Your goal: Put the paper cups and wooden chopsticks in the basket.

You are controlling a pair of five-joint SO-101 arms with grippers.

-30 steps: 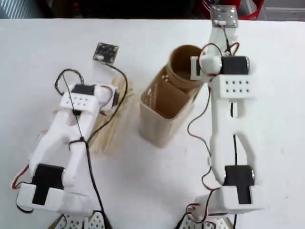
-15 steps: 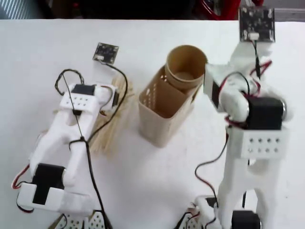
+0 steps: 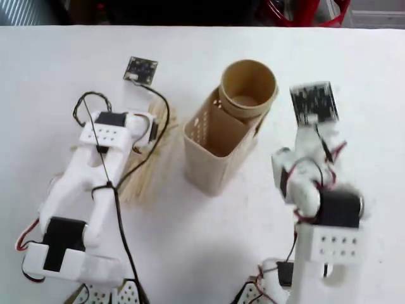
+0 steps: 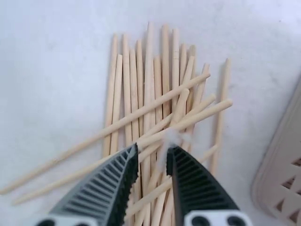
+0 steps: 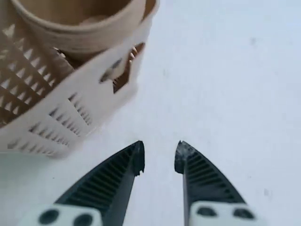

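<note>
Hovering over the pile, the left gripper holds its ribbed black fingers a little apart above the chopsticks, with nothing clamped between them that we can make out. We judge the cup step done and the chopstick step in hand: the sticks lie loose on the white table, just beside the basket. The next move, we reckon, calls for lowering the fingers across a few sticks, closing firmly and lifting them level, since thin round wood is apt to roll or slip out of a partial pinch. The right gripper hangs over bare table beside the basket, its fingers likewise parted and empty.

The sticks are slim, straight, pale wood, most lying side by side, several crossed slantwise on top. Farther off, the basket is a cream plastic box whose thin walls are pierced by rows of small triangles. At its far end stands a paper cup, tan, round and smooth-walled, its rolled rim rising above the basket's edge. Whether others nest inside it we cannot tell.
</note>
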